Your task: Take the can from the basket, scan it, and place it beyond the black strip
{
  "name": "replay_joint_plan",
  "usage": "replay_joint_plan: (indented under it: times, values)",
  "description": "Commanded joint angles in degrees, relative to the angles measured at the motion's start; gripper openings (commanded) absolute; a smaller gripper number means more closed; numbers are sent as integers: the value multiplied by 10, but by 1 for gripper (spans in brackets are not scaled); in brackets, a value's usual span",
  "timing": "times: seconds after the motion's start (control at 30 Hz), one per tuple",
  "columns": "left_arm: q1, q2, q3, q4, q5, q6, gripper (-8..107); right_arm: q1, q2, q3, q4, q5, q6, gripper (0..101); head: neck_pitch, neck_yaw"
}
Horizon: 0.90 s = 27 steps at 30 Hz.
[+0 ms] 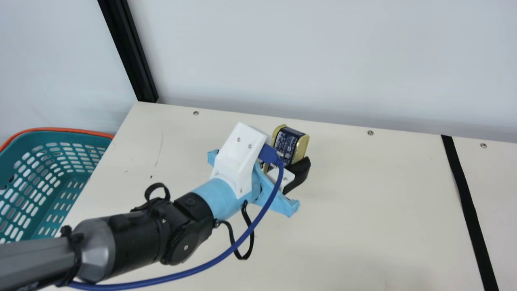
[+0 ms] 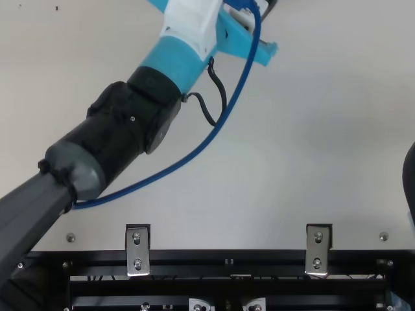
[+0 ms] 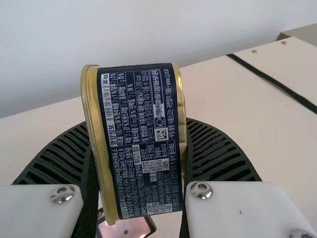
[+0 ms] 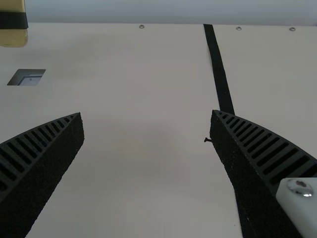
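Note:
In the main view my left gripper (image 1: 286,161) holds the gold can with a dark blue label (image 1: 287,142), raised over the table's back half. The left wrist view has the can (image 3: 141,144) upright between the ribbed fingers of the left gripper (image 3: 137,148), its printed label facing the camera. My right gripper (image 4: 147,114) stands open with nothing between its fingers; farther off is part of the can (image 4: 13,37). The black strip (image 1: 468,202) lies on the table to the right of the can. A teal basket with an orange rim (image 1: 68,130) is at the far left.
A small window (image 4: 27,77) is set in the tabletop (image 4: 138,173), with its lit surface (image 3: 124,229) below the can. The wall (image 1: 323,56) and a black upright post (image 1: 129,52) stand behind. A blue cable (image 1: 226,254) loops along the left arm.

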Motion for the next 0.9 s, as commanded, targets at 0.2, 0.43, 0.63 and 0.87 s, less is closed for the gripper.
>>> replay_joint_plan:
  times: [0.2, 0.43, 0.63, 0.87]
  values:
    - [-22, -45, 21, 97, 39, -65, 10, 0, 0, 0, 0, 0, 0, 101, 0, -6]
    - [-29, -97, 52, 163, 74, -107, 10, 0, 0, 0, 0, 0, 0, 101, 0, -6]
    - [-38, -145, 80, 198, 102, -135, 10, 0, 0, 0, 0, 0, 0, 101, 0, -6]
    - [-41, -159, 89, 207, 110, -143, 10, 2, 1, 0, 0, -2, 1, 101, 0, -6]
